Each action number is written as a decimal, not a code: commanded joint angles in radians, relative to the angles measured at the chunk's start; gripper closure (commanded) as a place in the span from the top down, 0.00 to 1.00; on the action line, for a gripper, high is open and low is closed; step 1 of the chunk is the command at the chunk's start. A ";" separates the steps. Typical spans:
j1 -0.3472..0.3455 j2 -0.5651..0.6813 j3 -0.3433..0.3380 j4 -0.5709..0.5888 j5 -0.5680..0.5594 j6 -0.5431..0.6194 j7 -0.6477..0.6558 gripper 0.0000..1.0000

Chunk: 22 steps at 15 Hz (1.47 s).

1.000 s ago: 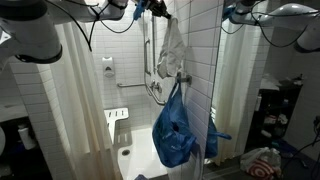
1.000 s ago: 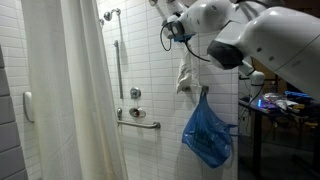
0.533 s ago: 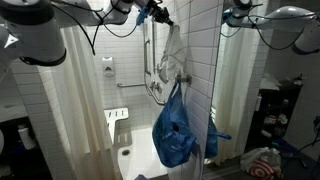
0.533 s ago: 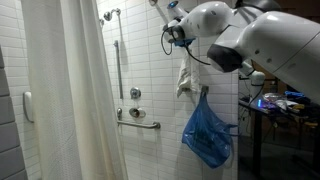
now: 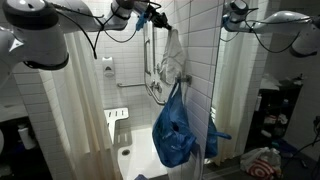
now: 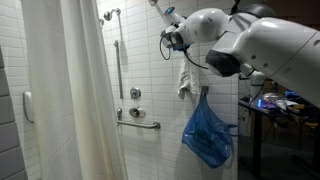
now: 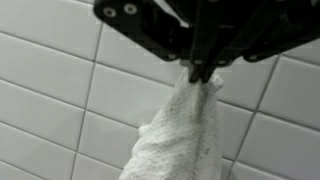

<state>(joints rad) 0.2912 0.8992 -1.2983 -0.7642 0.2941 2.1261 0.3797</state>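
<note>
This is a bathroom, seen at its shower stall. White tiled walls run from floor to ceiling, and a pale shower curtain hangs along one side. A shower head is fixed to the wall above a vertical rail, with a valve and a horizontal grab bar below. In an exterior view a folding seat is fixed above the shower tray. The small box on the back wall is probably a soap dispenser. A white towel and a blue bag hang against the tiles.
</note>
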 commanded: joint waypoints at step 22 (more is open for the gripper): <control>0.004 0.129 -0.034 0.022 -0.111 0.055 -0.016 0.01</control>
<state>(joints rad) 0.2876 1.0036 -1.3044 -0.7422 0.2180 2.1604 0.3752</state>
